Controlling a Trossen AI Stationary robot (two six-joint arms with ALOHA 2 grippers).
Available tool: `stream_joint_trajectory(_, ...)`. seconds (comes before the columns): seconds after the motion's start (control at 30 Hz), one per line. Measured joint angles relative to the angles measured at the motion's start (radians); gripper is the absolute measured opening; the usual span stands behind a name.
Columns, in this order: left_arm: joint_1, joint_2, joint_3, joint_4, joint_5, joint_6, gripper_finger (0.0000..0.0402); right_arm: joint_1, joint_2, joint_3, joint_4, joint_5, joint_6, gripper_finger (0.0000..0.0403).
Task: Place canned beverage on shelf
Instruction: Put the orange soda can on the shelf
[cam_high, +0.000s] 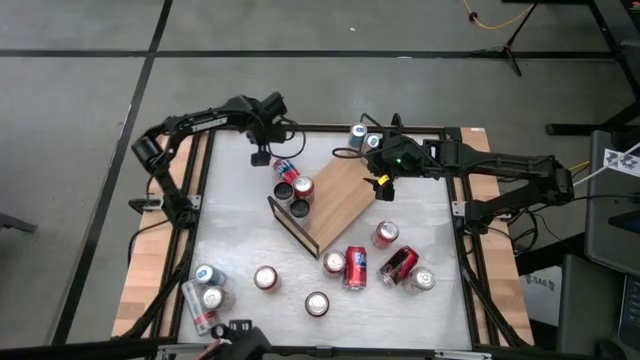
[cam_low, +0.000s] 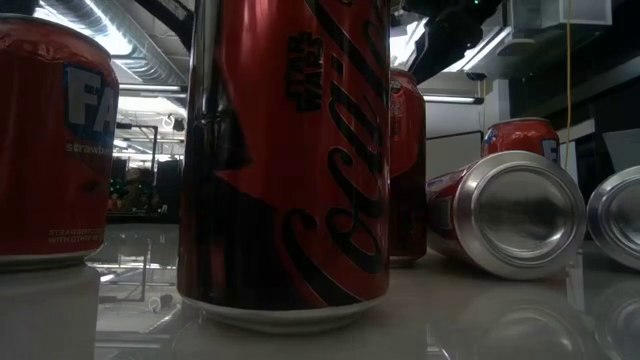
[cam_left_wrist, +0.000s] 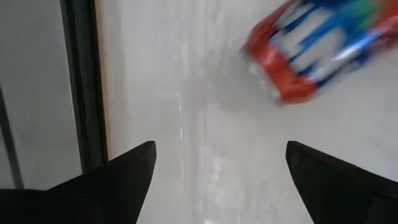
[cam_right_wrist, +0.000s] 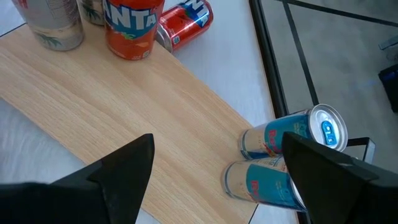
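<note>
From above, the shelf (cam_high: 335, 200) lay at an angle near the middle of the white table (cam_high: 240, 220), with 3 cans standing on its left end, an orange can (cam_high: 303, 188) and 2 darker ones (cam_high: 298, 208). A red-and-blue can (cam_high: 283, 169) lay on its side on the table just off that end, and the left gripper (cam_high: 263, 155) hung just beyond it at the far left, fingers apart and holding nothing. The right gripper (cam_high: 383, 183) sat over the far right edge of the shelf, also spread and empty, with 2 blue cans (cam_high: 362, 136) standing at the far end of the shelf behind it. More cans were scattered across the near half (some upright, some tipped). The low view was filled by a tall red cola can (cam_low: 285, 160) standing close to the camera, with a toppled can (cam_low: 510, 210) showing its silver base to the right. In the left wrist view the 2 dark fingers (cam_left_wrist: 127, 171) stood wide over bare tabletop, the red-and-blue can (cam_left_wrist: 314, 46) lying beyond them. In the right wrist view the fingers (cam_right_wrist: 118, 171) were spread above the wooden shelf (cam_right_wrist: 124, 106), with the orange can (cam_right_wrist: 132, 26) upright on it and the 2 blue cans (cam_right_wrist: 283, 155) standing at its far end.
</note>
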Motion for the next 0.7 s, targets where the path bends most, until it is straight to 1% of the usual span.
stream_joint_trajectory(0.07, -0.002, -0.030, 0.000, 0.001, 0.070, 0.057, 0.0352, 0.000, 0.000, 0.000, 0.000, 0.000, 0.000, 0.0342)
stream_joint_trajectory(0.2, -0.014, -0.055, 0.000, 0.024, 0.257, 0.150, 0.0352, 0.000, 0.000, 0.000, 0.000, 0.000, 0.000, 0.0342)
stream_joint_trajectory(0.27, -0.026, -0.052, 0.000, 0.041, 0.307, 0.181, 0.0352, 0.000, 0.000, 0.000, 0.000, 0.000, 0.000, 0.0342)
stream_joint_trajectory(0.53, -0.104, -0.013, 0.000, 0.082, 0.294, 0.234, 0.0352, 0.000, 0.000, 0.000, 0.000, 0.000, 0.008, 0.0342)
stream_joint_trajectory(0.7, -0.132, 0.008, 0.000, 0.082, 0.254, 0.238, 0.0352, 0.000, 0.000, 0.000, 0.000, 0.000, 0.009, 0.0342)
